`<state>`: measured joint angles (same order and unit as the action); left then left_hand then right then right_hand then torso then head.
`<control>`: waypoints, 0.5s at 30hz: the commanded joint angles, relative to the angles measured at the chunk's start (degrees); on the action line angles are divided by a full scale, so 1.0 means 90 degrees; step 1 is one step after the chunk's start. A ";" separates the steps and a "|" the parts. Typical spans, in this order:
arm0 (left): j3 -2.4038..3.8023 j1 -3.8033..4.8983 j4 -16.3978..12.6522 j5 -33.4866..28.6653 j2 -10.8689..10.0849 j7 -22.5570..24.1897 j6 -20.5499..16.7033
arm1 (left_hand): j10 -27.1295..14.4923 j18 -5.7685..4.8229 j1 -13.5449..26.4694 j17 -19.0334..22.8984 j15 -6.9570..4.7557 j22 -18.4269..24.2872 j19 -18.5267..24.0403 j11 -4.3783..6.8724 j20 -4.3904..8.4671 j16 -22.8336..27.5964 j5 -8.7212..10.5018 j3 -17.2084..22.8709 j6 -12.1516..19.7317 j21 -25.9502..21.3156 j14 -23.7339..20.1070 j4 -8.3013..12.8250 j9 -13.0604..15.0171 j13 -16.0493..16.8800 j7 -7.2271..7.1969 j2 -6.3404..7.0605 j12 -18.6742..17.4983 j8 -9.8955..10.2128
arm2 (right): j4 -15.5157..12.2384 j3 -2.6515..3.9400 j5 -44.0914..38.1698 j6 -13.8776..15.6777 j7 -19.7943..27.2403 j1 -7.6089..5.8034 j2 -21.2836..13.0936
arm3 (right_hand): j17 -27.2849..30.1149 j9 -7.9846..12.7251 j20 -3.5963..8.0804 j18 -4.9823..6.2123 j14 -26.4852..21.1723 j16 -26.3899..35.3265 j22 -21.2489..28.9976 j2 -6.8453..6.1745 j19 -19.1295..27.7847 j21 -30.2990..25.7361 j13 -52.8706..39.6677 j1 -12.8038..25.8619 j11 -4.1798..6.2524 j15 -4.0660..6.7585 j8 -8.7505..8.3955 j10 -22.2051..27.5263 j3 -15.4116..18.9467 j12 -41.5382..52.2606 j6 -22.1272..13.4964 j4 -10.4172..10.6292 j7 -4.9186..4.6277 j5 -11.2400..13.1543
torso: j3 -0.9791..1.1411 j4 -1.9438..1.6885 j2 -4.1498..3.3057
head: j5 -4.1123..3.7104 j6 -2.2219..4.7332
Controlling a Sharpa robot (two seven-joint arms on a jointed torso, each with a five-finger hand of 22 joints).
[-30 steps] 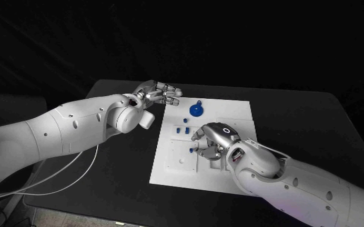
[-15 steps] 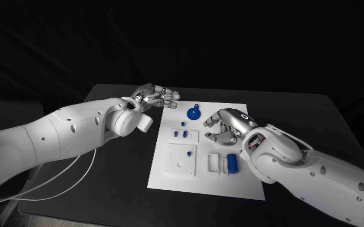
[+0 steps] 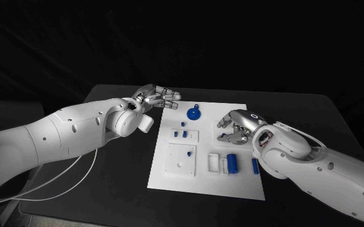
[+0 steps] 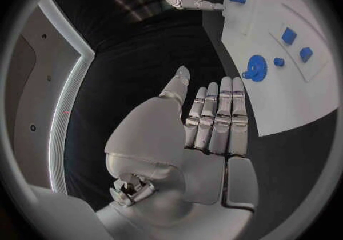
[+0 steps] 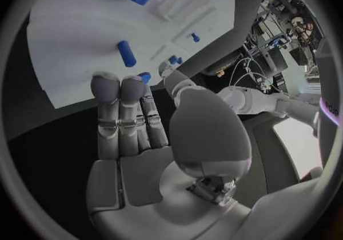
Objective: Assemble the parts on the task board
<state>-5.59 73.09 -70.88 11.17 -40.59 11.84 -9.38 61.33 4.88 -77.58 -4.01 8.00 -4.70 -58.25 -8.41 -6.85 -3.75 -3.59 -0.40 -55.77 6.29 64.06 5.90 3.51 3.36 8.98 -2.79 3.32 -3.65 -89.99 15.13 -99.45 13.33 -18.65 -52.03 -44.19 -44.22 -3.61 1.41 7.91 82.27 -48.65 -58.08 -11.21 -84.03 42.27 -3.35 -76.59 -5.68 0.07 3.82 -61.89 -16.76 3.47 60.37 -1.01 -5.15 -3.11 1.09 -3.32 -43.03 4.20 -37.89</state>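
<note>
The table [image 3: 303, 111] is black and flat. A white task board [image 3: 216, 182] lies flat in the middle of it. The board is longer than it is wide, and it sits a little crooked on the table. Dark table shows on both sides of the board and behind it. A thin white cable [image 3: 57, 182] lies near the table's left edge.

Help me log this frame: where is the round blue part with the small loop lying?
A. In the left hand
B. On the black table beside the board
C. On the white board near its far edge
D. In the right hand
C: the round blue part lies on the white board near its far edge, with neither hand touching it.
</note>
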 commanded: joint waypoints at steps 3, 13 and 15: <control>0.0006 -0.0004 -0.0024 -0.0132 0.0000 0.0022 0.0098 | -0.0034 -0.0092 -0.0042 -0.0004 -0.0017 0.0007 0.0001 -0.0011 -0.0025 0.0022 -0.0031 0.0007 0.0022 0.0038 -0.0017 -0.0010 -0.0001 0.0010 -0.0001 -0.0006 0.0005 0.0020 | 0.0115 0.0004 -0.0225 -0.0571 -0.0106 -0.0002 0.0031 | 0.0014 0.0004 -0.0031 0.0115 -0.0031 -0.0014 0.0071 -0.0024 -0.0296 -0.0118 -0.0003 -0.0066 -0.0002 -0.0027 -0.0029 0.0191 0.0039 0.0002 -0.0044 0.0032 0.0028 0.0028 | 0.0001 0.0004 -0.0007 | -0.0003 -0.0003; 0.0006 -0.0006 -0.0025 -0.0140 -0.0014 0.0012 0.0108 | -0.0034 -0.0092 -0.0042 -0.0004 -0.0017 0.0007 0.0001 -0.0011 -0.0025 0.0022 -0.0031 0.0007 0.0022 0.0038 -0.0017 -0.0010 -0.0001 0.0010 -0.0001 -0.0006 0.0005 0.0020 | 0.0303 -0.0024 -0.0381 -0.0587 -0.0080 -0.0002 0.0126 | 0.0023 0.0005 -0.0009 0.0076 -0.0032 -0.0017 0.0083 0.0037 -0.0305 -0.0117 0.0003 -0.0190 0.0040 -0.0003 -0.0033 -0.0058 -0.0470 -0.0010 0.0073 -0.0092 -0.0035 0.0032 | -0.0007 -0.0003 -0.0006 | -0.0008 -0.0016; 0.0006 -0.0006 -0.0025 -0.0140 -0.0016 0.0008 0.0115 | -0.0034 -0.0092 -0.0042 -0.0004 -0.0017 0.0007 0.0001 -0.0011 -0.0025 0.0022 -0.0031 0.0007 0.0022 0.0038 -0.0017 -0.0010 -0.0001 0.0010 -0.0001 -0.0006 0.0005 0.0020 | 0.0321 -0.0035 -0.0400 -0.0528 -0.0061 -0.0002 0.0150 | 0.0026 0.0002 0.0012 0.0043 -0.0022 -0.0010 0.0085 0.0000 -0.0305 -0.0114 -0.0004 -0.0055 0.0068 0.0010 -0.0026 -0.0135 -0.0839 0.0010 0.0124 -0.0194 -0.0049 0.0035 | -0.0004 -0.0002 -0.0007 | -0.0005 -0.0021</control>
<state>-5.59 73.03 -70.94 10.50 -40.76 11.71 -9.26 61.33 4.88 -77.58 -4.01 8.00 -4.71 -58.24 -8.41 -6.85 -3.75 -3.60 -0.40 -55.77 6.29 64.06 5.90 3.51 3.35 8.98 -2.79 3.32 -3.65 -87.16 14.84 -101.43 9.32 -19.32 -52.05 -42.97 -44.07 -3.62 1.41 7.84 82.26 -48.65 -57.35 -11.17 -84.03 41.38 -3.35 -77.54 -5.01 0.07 3.82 -63.05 -23.91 3.47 61.29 -2.65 -5.77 -3.11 1.02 -3.35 -43.09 4.09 -38.03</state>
